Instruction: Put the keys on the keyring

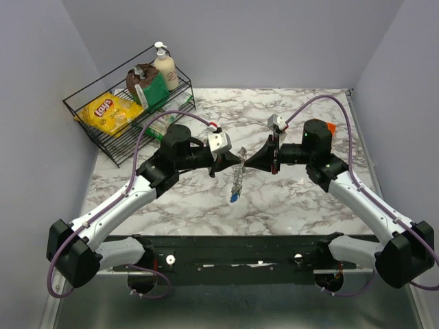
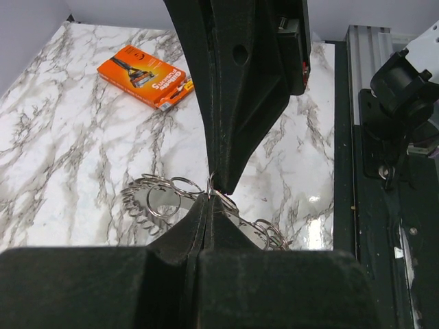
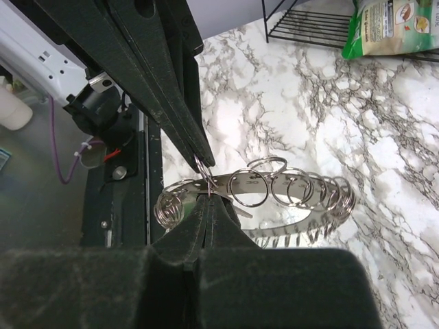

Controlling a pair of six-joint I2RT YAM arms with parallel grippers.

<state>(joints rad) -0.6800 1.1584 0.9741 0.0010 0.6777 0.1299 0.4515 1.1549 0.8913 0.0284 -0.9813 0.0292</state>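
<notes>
The keyring [image 1: 238,175], a flat grey metal band whose rim carries several small wire rings, hangs above the marble between my two grippers. My left gripper [image 1: 232,160] and right gripper [image 1: 247,162] meet tip to tip, both shut. In the left wrist view the left gripper [image 2: 209,197] pinches one small ring at the keyring [image 2: 156,200] rim, with the right fingers [image 2: 230,137] coming down onto the same spot. The right gripper [image 3: 208,200] nips that small ring on the keyring [image 3: 288,188] too. A blue key [image 1: 234,198] shows just below the keyring; whether it hangs or lies flat is unclear.
A black wire basket [image 1: 103,140] at the back left holds a yellow crisp bag [image 1: 110,112], a green packet [image 1: 152,89] and a lotion bottle [image 1: 164,67]. An orange razor box [image 2: 145,75] lies at the back right of the marble table [image 1: 288,205].
</notes>
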